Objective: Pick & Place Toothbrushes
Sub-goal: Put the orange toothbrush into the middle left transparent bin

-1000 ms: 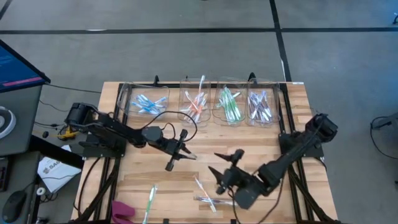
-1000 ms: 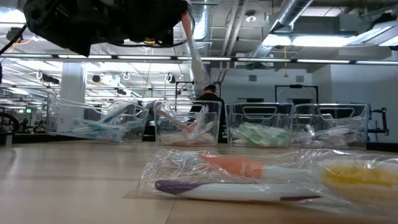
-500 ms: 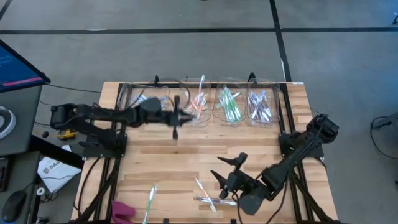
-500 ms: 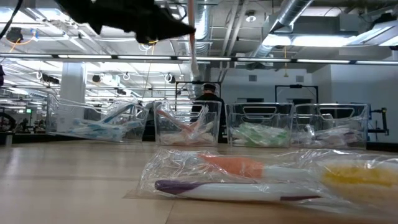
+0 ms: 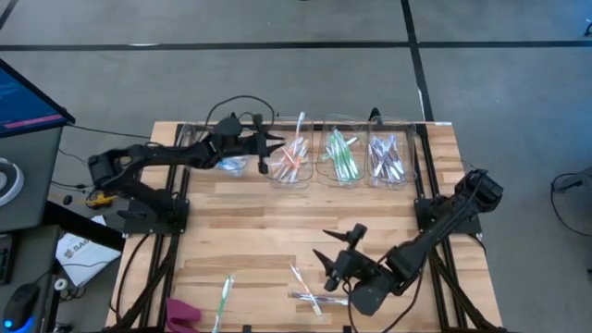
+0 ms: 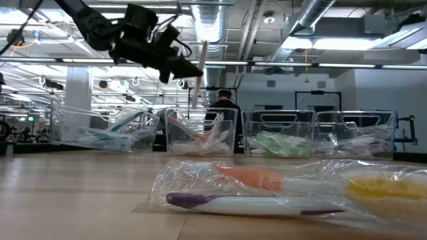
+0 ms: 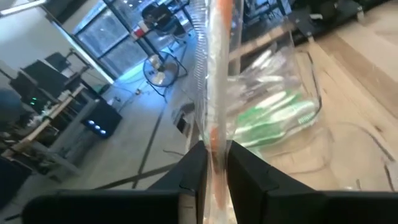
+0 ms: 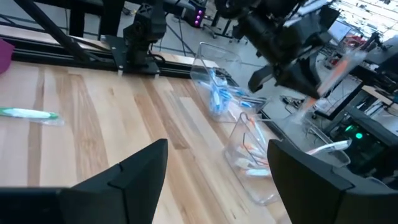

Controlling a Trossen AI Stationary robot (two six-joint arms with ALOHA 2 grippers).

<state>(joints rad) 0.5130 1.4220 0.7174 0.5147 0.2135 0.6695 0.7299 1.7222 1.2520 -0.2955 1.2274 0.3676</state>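
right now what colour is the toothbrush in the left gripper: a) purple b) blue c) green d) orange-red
d: the left gripper pinches a wrapped toothbrush with an orange-red stripe, held up above the bin of orange-red brushes.

Four bins (image 5: 305, 148) line the table's (image 5: 222, 231) far edge — loose toothbrushes (image 5: 305, 289) lie near its front.
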